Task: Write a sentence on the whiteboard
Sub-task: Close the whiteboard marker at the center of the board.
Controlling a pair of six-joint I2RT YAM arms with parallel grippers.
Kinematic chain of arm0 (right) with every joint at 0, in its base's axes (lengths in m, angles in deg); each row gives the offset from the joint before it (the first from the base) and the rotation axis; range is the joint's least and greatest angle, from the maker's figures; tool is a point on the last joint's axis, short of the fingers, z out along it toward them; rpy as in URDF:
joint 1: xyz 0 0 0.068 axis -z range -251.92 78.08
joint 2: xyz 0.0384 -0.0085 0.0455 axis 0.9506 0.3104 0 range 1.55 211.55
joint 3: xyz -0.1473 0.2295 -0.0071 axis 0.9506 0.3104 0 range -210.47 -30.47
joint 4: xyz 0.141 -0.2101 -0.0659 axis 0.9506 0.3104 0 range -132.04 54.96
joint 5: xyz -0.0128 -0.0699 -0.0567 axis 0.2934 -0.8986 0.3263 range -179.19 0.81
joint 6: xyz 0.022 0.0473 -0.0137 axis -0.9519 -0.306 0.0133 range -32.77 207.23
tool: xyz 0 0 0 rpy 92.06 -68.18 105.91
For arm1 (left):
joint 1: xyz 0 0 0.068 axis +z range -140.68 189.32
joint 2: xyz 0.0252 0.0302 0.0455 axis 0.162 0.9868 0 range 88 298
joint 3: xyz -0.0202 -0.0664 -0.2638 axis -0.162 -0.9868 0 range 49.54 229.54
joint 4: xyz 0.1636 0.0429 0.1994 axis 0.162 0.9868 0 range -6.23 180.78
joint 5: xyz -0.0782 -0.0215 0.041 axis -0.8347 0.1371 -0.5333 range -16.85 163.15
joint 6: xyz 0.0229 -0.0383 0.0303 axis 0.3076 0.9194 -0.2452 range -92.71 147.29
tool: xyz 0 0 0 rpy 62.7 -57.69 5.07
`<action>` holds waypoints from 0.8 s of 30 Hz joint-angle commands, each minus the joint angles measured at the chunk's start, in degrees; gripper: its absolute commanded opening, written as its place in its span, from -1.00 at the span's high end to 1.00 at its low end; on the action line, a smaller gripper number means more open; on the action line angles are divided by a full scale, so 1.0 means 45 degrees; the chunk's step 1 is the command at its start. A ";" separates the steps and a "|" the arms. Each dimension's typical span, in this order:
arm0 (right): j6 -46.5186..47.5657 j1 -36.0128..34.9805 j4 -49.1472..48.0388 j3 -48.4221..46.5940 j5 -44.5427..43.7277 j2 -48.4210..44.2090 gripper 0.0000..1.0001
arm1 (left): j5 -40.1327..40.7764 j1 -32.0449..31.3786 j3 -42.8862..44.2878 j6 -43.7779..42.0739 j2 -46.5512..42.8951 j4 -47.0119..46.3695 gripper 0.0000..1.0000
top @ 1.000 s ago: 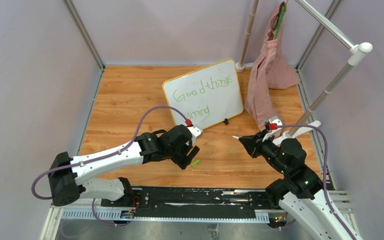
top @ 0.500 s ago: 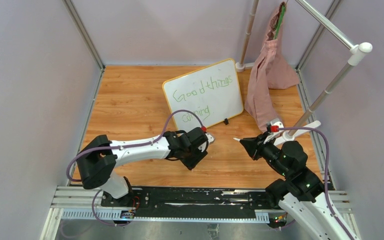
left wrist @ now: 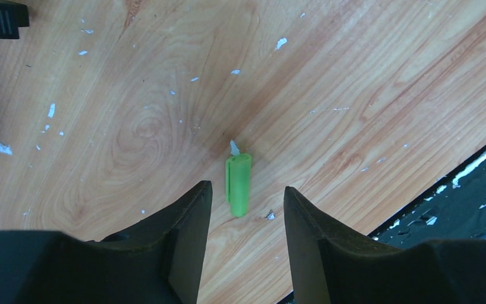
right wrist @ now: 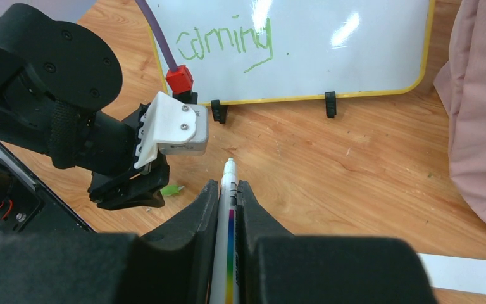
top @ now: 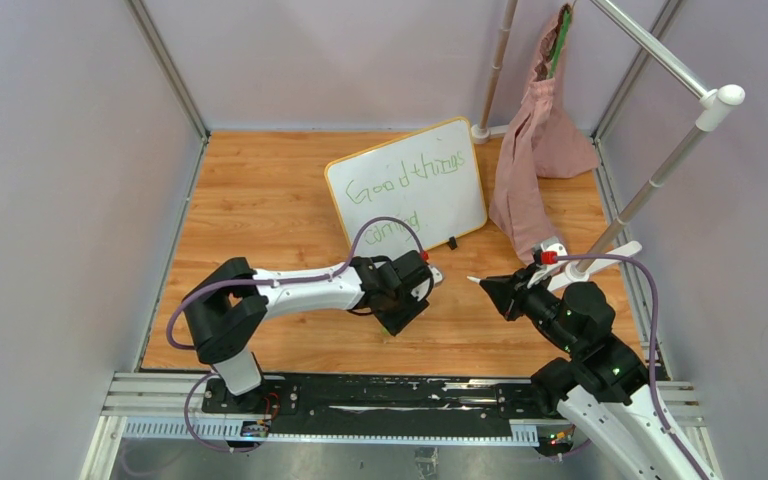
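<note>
The whiteboard [top: 407, 186] stands at the back centre, yellow-framed, with green writing "Good things coming"; it also shows in the right wrist view [right wrist: 329, 44]. My right gripper [top: 492, 287] is shut on a white marker [right wrist: 228, 209] with a rainbow stripe, tip pointing toward the board. My left gripper [left wrist: 245, 190] is open, low over the floor, with a small green marker cap [left wrist: 238, 183] lying between and just ahead of its fingertips. In the top view the left gripper [top: 400, 318] hides the cap.
A pink cloth bag [top: 535, 150] hangs from a white pole rack [top: 660, 170] at the back right. The black base rail [top: 390, 395] runs along the near edge. Grey walls enclose the wooden floor [top: 260, 200].
My left arm has swung right, its gripper now over the green cap that lay exposed a second ago. The right arm with the marker has hardly moved.
</note>
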 commanded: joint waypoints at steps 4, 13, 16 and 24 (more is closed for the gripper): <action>0.0032 -0.0060 0.0053 0.0147 -0.0196 -0.0111 1.00 | -0.0353 0.0214 0.0259 -0.0263 0.0455 -0.0283 0.01; 0.0050 -0.0058 -0.0027 0.0153 -0.0241 0.0000 1.00 | -0.0867 0.0523 0.0399 -0.0360 0.0942 -0.0365 0.08; 0.0067 -0.0060 -0.0028 0.0152 -0.0286 -0.0013 1.00 | -0.0882 0.0574 0.0406 -0.0342 0.1043 -0.0327 0.14; 0.0056 -0.0060 -0.0067 0.0218 -0.0275 0.0028 1.00 | -0.0818 0.0573 0.0281 -0.0341 0.1165 -0.0245 0.19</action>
